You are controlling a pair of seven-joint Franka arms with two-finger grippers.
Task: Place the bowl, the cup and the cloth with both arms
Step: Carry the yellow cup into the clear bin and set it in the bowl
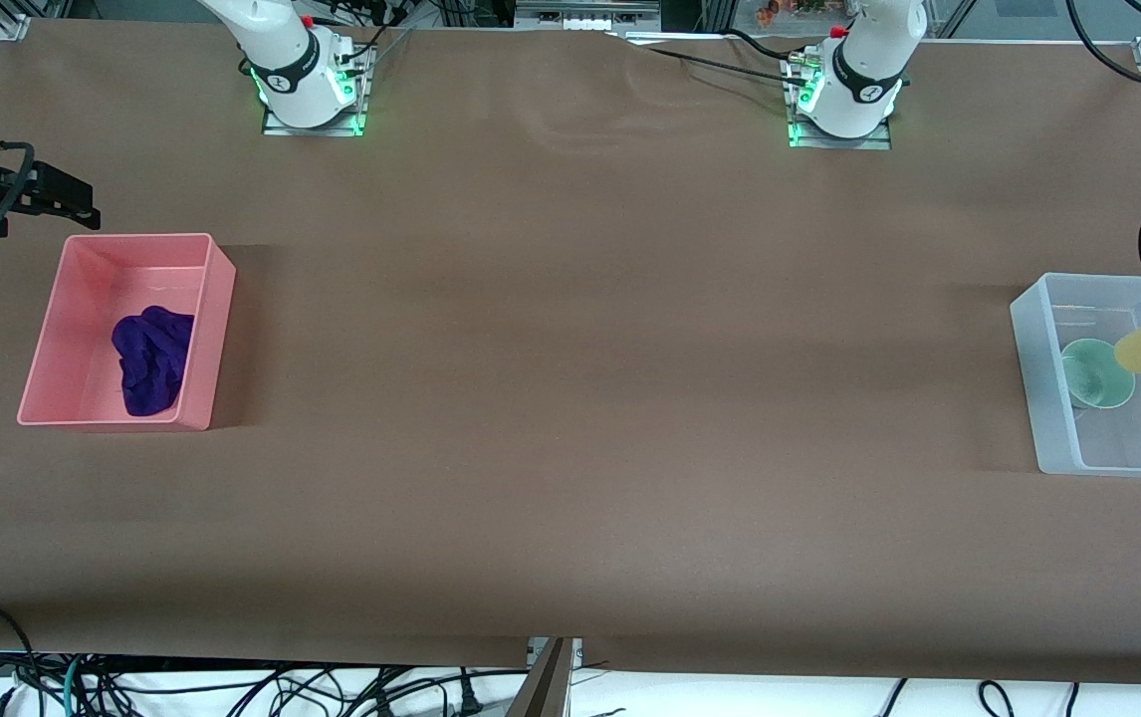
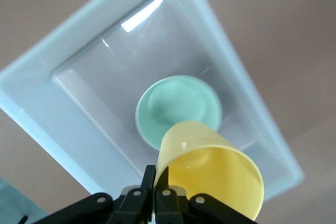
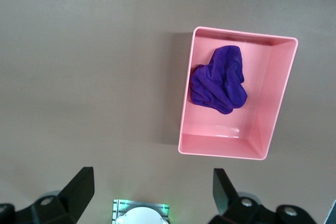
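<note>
The left gripper [image 2: 155, 186] hangs over the clear bin [image 1: 1046, 398], its fingers pinched on the rim of the yellow cup [image 2: 210, 174]; the mint bowl [image 2: 178, 108] sits in the bin just below. The right gripper [image 3: 152, 182], fingers spread wide and empty, hovers high above the table, the pink bin [image 3: 273, 103] holding the purple cloth [image 3: 218, 80] below it.

Below our left gripper's fingers [image 2: 148, 179], the cup [image 2: 210, 174] and the bowl [image 2: 178, 109] crowd the clear bin [image 2: 31, 100]. Between our spread right gripper's fingers [image 3: 81, 190] nothing stands.
</note>
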